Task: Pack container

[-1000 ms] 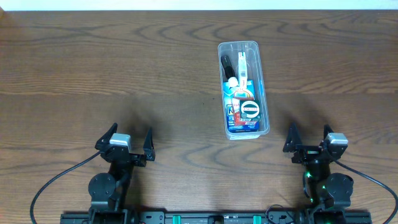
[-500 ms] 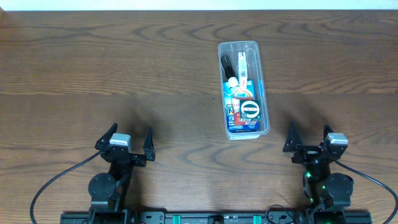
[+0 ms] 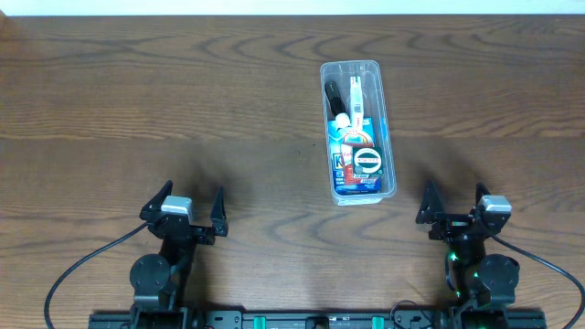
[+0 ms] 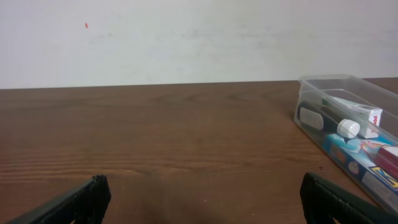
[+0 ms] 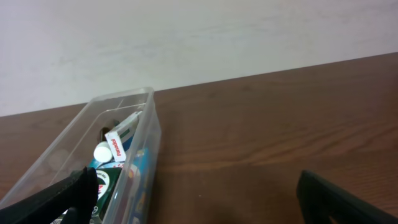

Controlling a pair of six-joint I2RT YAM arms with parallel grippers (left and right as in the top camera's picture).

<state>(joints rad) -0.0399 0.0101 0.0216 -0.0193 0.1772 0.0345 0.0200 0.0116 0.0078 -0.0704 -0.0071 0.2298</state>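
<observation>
Clear glossy plastic container point(image 3: 358, 73) on a matt, grained wooden table point(image 3: 183, 110).

A dark brown wooden table point(image 3: 137, 110) with wavy grain filled the overhead view, its far edge running along the top of the frame. Only one thing lay directly on it: the clear container point(image 3: 349, 68), right of centre in the upper half, its long side running top to bottom.
</observation>
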